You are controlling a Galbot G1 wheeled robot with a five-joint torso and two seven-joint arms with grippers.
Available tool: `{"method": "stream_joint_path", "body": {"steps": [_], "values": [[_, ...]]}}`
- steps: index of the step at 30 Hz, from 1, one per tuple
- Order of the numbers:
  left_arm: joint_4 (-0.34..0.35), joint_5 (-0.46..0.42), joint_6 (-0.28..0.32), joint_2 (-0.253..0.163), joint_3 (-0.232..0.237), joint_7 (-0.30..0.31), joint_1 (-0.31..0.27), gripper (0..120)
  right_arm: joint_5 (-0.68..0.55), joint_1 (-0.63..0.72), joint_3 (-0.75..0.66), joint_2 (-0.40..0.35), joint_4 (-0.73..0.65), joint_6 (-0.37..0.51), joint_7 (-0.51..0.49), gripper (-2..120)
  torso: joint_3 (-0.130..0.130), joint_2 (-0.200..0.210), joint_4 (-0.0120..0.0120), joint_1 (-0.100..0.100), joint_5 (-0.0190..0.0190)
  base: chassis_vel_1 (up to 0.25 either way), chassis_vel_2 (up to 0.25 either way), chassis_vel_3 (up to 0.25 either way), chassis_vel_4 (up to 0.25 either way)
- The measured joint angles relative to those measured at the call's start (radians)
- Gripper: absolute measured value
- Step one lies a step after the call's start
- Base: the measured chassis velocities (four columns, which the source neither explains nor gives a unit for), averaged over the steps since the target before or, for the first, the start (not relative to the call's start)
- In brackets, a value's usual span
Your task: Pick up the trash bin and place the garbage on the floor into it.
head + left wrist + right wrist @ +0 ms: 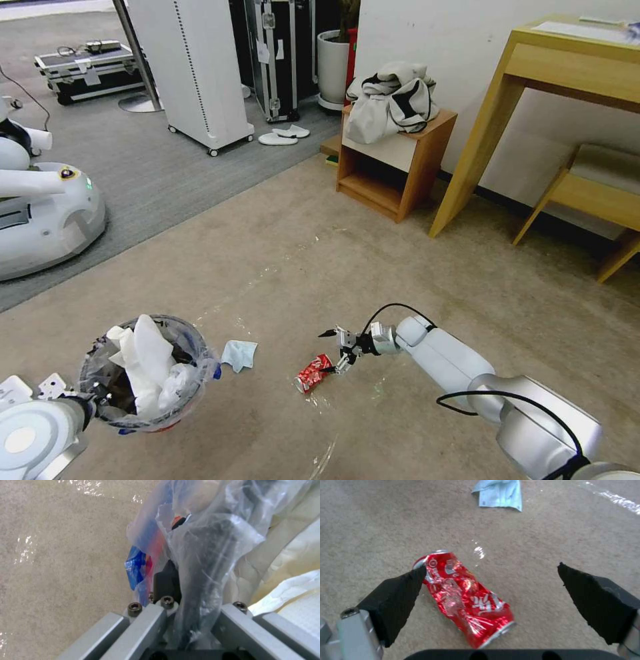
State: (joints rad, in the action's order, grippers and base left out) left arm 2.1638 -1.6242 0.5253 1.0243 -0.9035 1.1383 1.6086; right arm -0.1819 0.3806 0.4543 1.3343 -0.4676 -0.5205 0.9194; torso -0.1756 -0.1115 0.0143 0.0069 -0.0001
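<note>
Floor: beige carpet, with shiny streaks near the middle.

Trash bin: small round red bucket lined with a clear plastic bag, at the near left, lifted off the carpet. Crumpled white papers stand up out of it.

Left gripper: at the bin's near-left rim, fingers pinched onto the rim and the bag's plastic, one black pad outside the wall, the other wrapped in the liner.

Soda can: red, dented, lying on its side on the carpet near the centre, right of the bin.

Right gripper: low over the can at its right end, black pads spread wide, one pad just beside the can's top end, the other well clear of it; the can is not gripped.

Light-blue cloth: flat on the carpet between bin and can, just beside the bin.

Wooden cabinet: far side, by the wall, bundle of clothes on top.
</note>
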Motion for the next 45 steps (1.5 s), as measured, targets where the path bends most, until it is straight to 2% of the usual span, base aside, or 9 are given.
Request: {"method": "stream_joint_path", "body": {"steps": [27, 45], "values": [[-0.031, 0.014, 0.002, 0.003, 0.011, -0.016, -0.023, 0, 0.048, 0.006, 0.009, 0.074, 0.098, 0.016, 0.005, 100, 0.0, 0.0, -0.0001, 0.0, 0.0001, 0.0, 0.0, 0.0, 0.0], [-0.031, 0.031, 0.001, 0.016, 0.015, -0.026, -0.021, 0, 0.174, -0.002, 0.017, 0.101, 0.127, 0.02, -0.127, 100, 0.0, 0.0, 0.0, 0.0, 0.0, 0.0, 0.0, 0.0, 0.0]]}}
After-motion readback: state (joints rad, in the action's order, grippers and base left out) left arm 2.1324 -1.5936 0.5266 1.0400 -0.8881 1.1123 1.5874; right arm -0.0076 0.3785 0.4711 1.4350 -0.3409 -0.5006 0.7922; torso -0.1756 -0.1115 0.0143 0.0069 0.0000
